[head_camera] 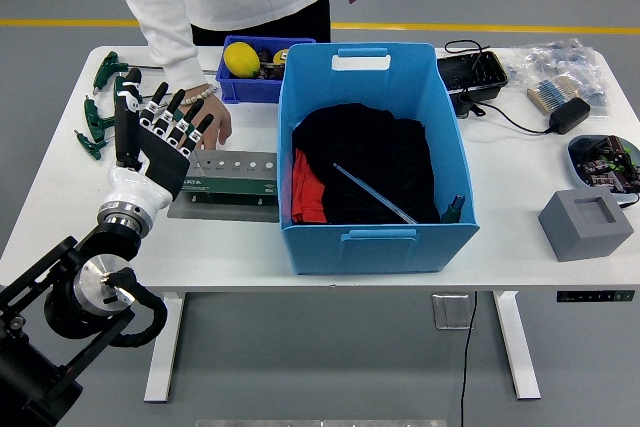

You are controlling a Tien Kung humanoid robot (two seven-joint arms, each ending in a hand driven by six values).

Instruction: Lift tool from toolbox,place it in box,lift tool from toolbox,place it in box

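Note:
My left hand [160, 112] is raised over the left end of the grey and green toolbox [235, 175], fingers spread and holding nothing. A person's hand [214, 127] rests on the toolbox's far edge just behind my fingers. The big blue box [366, 237] stands to the right of the toolbox, lined with black and red cloth. A thin metal tool [374, 194] lies on that cloth, and a green-handled tool [452, 209] leans in the box's near right corner. My right arm is out of sight.
Green T-handle tools [97, 119] lie at the far left. A small blue bin [232, 83] with a yellow object sits behind the toolbox. Right of the box are a black tray [471, 73], a power adapter [567, 114], a bag of parts [558, 67] and a grey block [586, 225].

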